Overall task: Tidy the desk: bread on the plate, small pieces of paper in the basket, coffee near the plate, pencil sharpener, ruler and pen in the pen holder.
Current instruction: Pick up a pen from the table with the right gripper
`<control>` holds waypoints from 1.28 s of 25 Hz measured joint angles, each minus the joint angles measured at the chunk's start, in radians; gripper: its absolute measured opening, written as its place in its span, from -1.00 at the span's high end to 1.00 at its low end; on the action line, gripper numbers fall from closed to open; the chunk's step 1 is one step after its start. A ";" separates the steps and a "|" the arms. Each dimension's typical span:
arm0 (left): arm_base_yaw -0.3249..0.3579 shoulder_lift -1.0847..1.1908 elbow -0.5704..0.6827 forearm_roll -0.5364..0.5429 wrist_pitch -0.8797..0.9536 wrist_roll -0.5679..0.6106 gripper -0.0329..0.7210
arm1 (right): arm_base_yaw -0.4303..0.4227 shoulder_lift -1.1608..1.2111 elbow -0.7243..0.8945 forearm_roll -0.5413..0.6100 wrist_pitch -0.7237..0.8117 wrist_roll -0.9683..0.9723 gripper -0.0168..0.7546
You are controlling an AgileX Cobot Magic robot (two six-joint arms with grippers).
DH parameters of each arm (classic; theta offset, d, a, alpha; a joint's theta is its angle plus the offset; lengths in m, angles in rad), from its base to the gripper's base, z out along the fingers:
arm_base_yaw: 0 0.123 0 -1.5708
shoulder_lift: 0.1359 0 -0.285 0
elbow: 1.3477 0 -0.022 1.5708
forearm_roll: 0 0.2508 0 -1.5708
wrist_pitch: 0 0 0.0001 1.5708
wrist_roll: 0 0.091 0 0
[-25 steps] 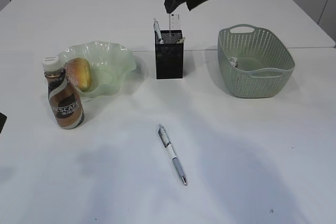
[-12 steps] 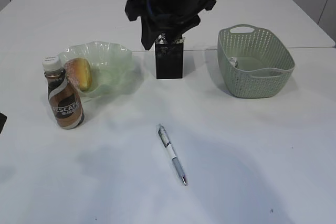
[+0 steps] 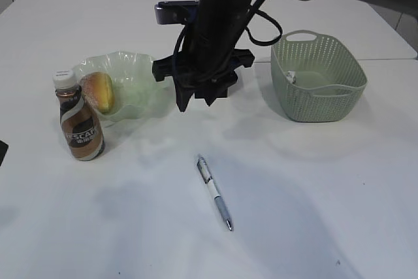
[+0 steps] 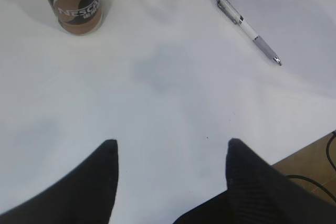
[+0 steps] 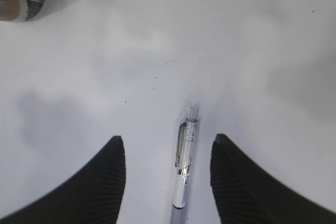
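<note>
A white and grey pen (image 3: 214, 192) lies alone on the white table, also in the left wrist view (image 4: 247, 26). My right gripper (image 3: 194, 102) hangs open above the table in front of the pen holder, which the arm hides along with the ruler and pencil sharpener. In the right wrist view the pen (image 5: 185, 166) lies between the open jaws of the right gripper (image 5: 168, 140), untouched. Bread (image 3: 99, 91) rests on the green plate (image 3: 140, 76), and the coffee bottle (image 3: 80, 122) stands beside it. A small piece of paper (image 3: 290, 78) lies in the basket (image 3: 320, 89). My left gripper (image 4: 172, 145) is open and empty over bare table.
The coffee bottle (image 4: 73, 1) stands at the top left of the left wrist view. In that same view the table edge (image 4: 310, 148) runs at lower right. A second table abuts behind.
My right arm has come down from above the pen holder toward the table in front of it and now covers the holder. The pen, bottle, plate and basket have not moved.
</note>
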 joint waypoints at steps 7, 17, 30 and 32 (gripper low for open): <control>0.000 0.000 0.000 0.000 0.000 0.000 -0.30 | 0.025 0.027 0.000 -0.002 0.000 0.017 -0.13; 0.000 0.000 0.000 0.000 0.015 0.000 -0.30 | 0.037 0.068 0.108 -0.006 -0.004 0.028 -0.13; 0.000 0.000 0.000 0.000 0.019 0.000 -0.30 | 0.037 0.069 0.128 -0.028 -0.012 0.036 0.07; 0.000 0.000 0.000 0.000 0.019 0.000 -0.30 | 0.037 0.069 0.128 -0.028 -0.012 0.037 0.07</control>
